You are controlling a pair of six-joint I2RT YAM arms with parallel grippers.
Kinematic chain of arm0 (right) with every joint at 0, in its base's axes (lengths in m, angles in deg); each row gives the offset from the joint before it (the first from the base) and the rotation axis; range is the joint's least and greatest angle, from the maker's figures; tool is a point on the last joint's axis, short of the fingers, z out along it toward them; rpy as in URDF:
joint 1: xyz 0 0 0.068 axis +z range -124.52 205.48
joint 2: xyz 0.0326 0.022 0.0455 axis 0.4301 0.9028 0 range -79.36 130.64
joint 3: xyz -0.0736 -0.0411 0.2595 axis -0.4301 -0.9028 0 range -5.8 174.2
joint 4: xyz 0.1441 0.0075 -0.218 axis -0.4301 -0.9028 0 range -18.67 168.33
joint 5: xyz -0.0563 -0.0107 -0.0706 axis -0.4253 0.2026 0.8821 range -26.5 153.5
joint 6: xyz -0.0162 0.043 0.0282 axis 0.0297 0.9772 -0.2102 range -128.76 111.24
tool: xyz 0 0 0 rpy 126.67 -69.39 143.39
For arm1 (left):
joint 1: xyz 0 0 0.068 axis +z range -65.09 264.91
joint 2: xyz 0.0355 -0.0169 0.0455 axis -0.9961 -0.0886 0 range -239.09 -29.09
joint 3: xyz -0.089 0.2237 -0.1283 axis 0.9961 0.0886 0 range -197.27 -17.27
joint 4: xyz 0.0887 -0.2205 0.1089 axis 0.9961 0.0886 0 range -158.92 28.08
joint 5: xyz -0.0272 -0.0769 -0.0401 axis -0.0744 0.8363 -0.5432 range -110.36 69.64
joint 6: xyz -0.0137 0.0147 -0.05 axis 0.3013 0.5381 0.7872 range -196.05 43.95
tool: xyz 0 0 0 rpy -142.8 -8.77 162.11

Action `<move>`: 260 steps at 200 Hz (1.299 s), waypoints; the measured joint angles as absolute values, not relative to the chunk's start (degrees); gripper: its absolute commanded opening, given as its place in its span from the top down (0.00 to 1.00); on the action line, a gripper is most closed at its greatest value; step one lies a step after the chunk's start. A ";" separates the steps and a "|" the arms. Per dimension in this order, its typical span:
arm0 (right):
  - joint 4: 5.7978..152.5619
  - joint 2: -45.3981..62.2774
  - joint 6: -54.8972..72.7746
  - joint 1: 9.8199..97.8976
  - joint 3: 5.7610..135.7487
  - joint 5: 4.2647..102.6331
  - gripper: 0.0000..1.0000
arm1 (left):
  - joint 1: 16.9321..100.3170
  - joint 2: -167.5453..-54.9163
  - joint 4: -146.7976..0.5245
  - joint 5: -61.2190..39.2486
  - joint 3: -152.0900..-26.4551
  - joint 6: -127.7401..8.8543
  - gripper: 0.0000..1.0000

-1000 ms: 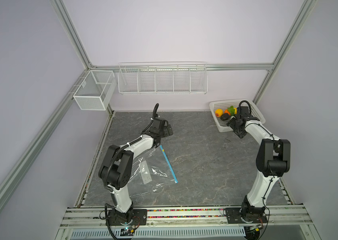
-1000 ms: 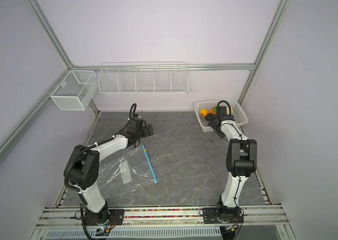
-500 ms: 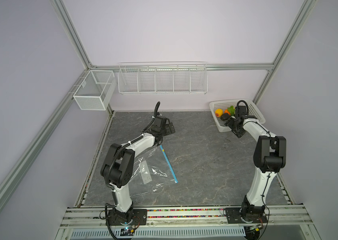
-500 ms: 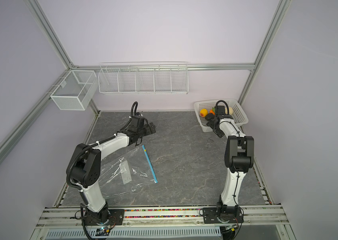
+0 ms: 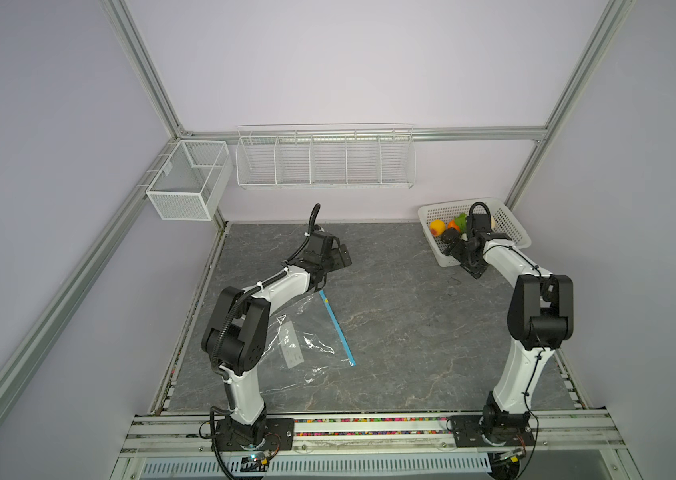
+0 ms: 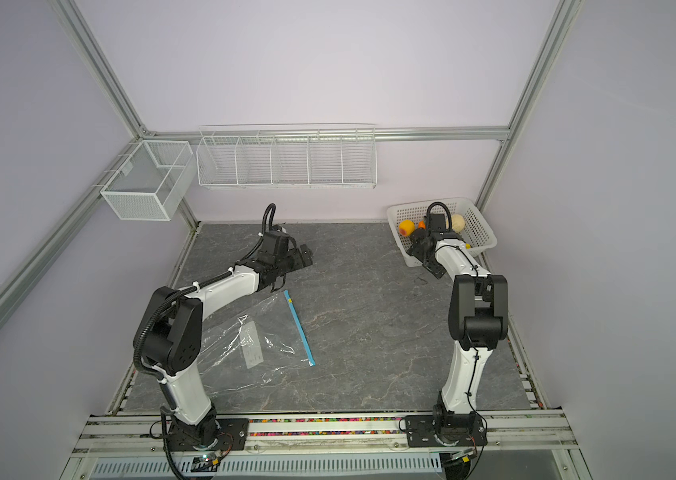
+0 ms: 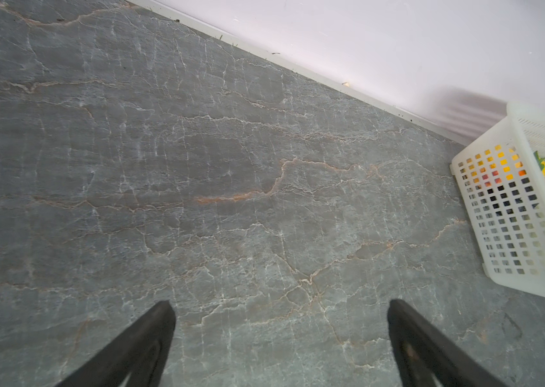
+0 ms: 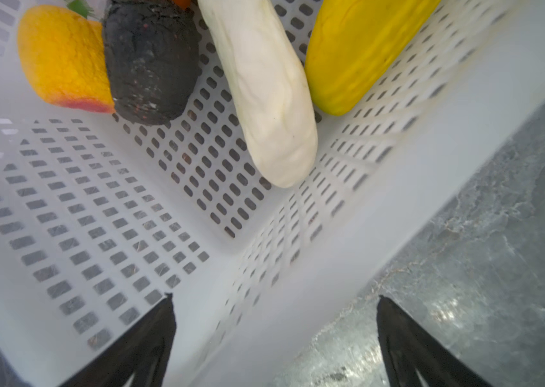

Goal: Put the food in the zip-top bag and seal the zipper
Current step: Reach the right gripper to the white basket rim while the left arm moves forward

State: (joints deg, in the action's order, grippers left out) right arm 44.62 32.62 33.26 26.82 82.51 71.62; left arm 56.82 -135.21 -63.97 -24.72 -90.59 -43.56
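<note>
At left: zip-top bag [image 5: 298, 345] flat on the grey table [image 5: 390, 332], zipper [image 5: 338, 328] along its right edge. Just behind it, left gripper [image 7: 279, 303] over bare table, fingers spread wide, holding nothing. At far right: right gripper [image 8: 275, 298] likewise spread, straddling the wall of the white basket [image 5: 510, 222]; food [image 8: 271, 100] lying inside the basket.

A robotics lab cell: aluminium frame bars [image 5: 143, 70] edge plain lilac walls [image 5: 348, 62] around a grey veined worktop [image 5: 402, 324], wire baskets [image 5: 325, 160] hang behind, and two robot arms [image 5: 282, 286] stand bolted in front.
</note>
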 measured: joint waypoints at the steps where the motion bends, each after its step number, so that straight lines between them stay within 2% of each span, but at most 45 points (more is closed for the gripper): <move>1: 44.55 32.54 33.17 26.84 82.47 71.62 0.07 | 56.82 -135.21 -63.99 -24.72 -90.59 -43.58 0.02; 84: 43.59 26.04 30.59 30.99 77.53 73.76 0.10 | 56.55 -135.39 -64.29 -22.60 -90.98 -42.23 0.03; 141: 42.43 25.65 30.20 32.28 75.63 73.74 0.10 | 56.01 -134.91 -64.29 -22.42 -90.98 -42.16 0.02; 215: 41.07 24.16 31.88 29.46 81.09 75.51 0.11 | 55.29 -135.06 -63.77 -21.22 -91.75 -40.67 0.00; 260: 39.35 31.60 33.26 25.73 88.59 76.12 0.11 | 52.73 -139.02 -62.17 -19.58 -100.65 -40.74 0.00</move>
